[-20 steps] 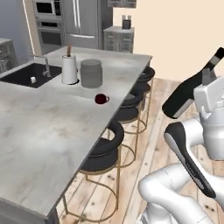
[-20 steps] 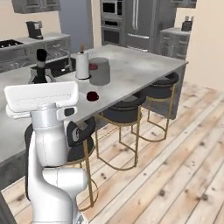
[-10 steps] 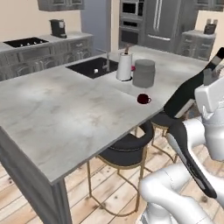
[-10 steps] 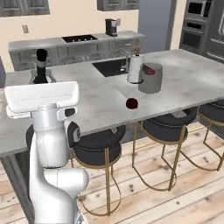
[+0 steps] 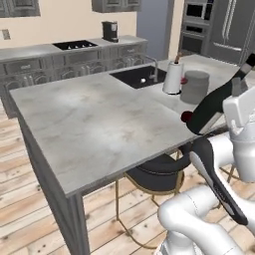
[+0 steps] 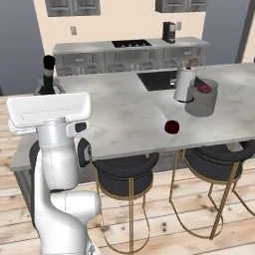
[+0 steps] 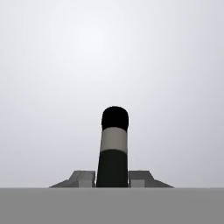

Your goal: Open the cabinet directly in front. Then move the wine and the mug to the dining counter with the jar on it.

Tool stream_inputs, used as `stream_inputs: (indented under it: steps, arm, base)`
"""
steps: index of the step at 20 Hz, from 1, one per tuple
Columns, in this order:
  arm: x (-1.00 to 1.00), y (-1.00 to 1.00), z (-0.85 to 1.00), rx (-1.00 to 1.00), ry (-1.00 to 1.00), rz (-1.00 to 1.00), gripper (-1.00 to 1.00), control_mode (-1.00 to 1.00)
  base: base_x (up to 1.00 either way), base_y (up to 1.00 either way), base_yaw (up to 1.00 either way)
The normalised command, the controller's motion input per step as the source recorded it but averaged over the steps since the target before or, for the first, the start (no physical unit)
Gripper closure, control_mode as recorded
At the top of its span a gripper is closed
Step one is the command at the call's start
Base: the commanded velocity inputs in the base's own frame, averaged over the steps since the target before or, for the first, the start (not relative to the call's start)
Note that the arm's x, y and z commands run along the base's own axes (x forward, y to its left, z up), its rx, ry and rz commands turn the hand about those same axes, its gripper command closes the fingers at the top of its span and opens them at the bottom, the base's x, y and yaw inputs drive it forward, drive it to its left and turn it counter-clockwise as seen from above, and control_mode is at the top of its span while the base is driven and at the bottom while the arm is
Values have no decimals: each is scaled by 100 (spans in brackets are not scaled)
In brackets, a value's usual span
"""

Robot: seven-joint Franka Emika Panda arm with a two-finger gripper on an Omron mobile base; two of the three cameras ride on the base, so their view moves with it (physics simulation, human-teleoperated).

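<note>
1. Left base view: we see the wine (image 5: 211, 107) tilted, held up in front of the arm at the right edge, above the near edge of the dining counter (image 5: 99, 124). The mug (image 5: 186, 117) sits on the counter, partly hidden behind the bottle's base. The jar (image 5: 194, 86) stands further back, just beside a white paper towel roll (image 5: 173, 77) and near the black sink (image 5: 137, 78). A black stool (image 5: 157, 172) is tucked under the counter edge
2. Right base view: we see the wine's capped neck (image 6: 48, 74) sticking up behind the arm's white top link. Mug is on the counter (image 6: 124, 119), apart from the jar (image 6: 202, 97) with its red top and the white paper towel roll. Two gold-legged stools below
3. Hand view: tool (image 7: 112, 177) is narrow, clamped on the wine (image 7: 113, 148), finger tips (image 7: 83, 178) on either side of the bottle, plain grey background
</note>
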Motion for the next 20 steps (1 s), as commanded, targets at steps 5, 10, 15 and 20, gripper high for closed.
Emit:
stream_inputs:
  steps: [5, 10, 15, 20]
  arm:
    - [0, 0, 0, 0, 0, 0, 100, 100]
    - [0, 0, 0, 0, 0, 0, 100, 100]
    - [0, 0, 0, 0, 0, 0, 100, 100]
    - [0, 0, 0, 0, 0, 0, 100, 100]
  base:
    - [0, -100, 14]
    - [0, -100, 13]
    - [0, -72, 14]
    - [12, 0, 0]
